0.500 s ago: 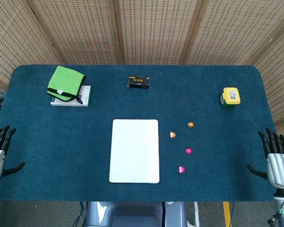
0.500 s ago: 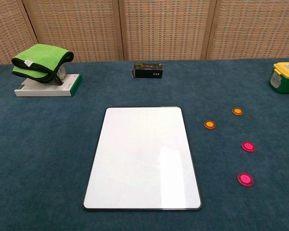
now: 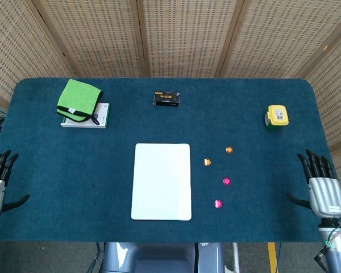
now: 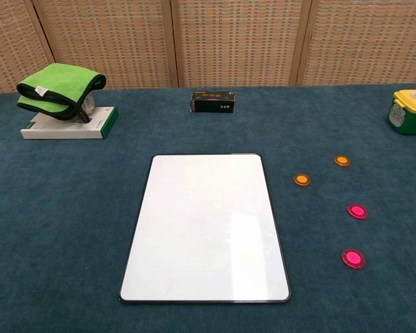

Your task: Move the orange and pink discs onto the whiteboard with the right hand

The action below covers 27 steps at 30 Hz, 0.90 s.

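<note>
While nothing is moved yet: all four discs await you.
whiteboard (image 3: 161,181): bare
orange discs (image 3: 207,162): on cloth
pink discs (image 3: 227,181): on cloth
right hand (image 3: 321,192): fingers spread, holding nothing

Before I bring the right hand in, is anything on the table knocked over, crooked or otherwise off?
Nothing stands out. The whiteboard lies flat and bare, with two orange discs and two pink discs lying flat on the cloth to its right. The green cloth sits folded on its box, and the right hand hangs open at the table edge.

A green cloth (image 3: 78,98) lies on a white box (image 3: 100,117); black box (image 3: 166,99), yellow-lidded tub (image 3: 277,116).
</note>
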### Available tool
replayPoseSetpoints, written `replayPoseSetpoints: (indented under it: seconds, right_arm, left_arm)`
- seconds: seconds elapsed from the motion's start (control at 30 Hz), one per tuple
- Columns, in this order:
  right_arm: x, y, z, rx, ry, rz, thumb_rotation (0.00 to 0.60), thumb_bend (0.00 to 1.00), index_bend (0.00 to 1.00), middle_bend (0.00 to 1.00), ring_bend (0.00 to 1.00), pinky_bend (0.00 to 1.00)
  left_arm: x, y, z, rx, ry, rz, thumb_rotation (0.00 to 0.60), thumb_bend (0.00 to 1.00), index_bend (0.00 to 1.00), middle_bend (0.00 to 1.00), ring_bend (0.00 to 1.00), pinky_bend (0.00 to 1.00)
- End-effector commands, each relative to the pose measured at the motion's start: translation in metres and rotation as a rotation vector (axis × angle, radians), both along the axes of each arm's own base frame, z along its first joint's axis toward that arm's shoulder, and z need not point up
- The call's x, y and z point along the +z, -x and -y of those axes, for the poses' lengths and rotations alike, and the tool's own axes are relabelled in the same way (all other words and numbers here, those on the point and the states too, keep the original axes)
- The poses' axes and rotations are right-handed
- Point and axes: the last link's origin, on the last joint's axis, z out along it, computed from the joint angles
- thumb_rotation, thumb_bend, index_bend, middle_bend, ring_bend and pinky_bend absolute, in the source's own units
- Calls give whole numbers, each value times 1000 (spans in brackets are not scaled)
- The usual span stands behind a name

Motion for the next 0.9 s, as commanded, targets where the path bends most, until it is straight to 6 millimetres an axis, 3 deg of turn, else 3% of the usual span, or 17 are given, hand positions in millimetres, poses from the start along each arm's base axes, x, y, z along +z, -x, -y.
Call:
replayPoseSetpoints:
  seconds: [0.03,0.2,0.4,0.63,0.9]
  right_arm:
    - [-13,-16,42,63,-56,-31,600,111,173,0,0,0]
    - [-34,-33,87,97,-129,-59,600,255,337,0,0,0]
    - [-67,-56,125,76,-261,24,600,385,372,0,0,0]
    - [-101,-67,157,46,-328,-44,600,403,372,0,0,0]
    - [-129,-70,174,2,-352,-100,600,402,372,0,0,0]
  left_arm:
    - [-1,0,-1,0,2,2,600,0,0,0,0,0]
    - [-2,0,-1,11,22,19,600,0,0,0,0,0]
    - [-2,-1,-2,12,30,18,600,0,0,0,0,0]
    - [-3,0,-3,25,38,26,600,0,0,0,0,0]
    - [-4,-1,-4,31,50,39,600,0,0,0,0,0]
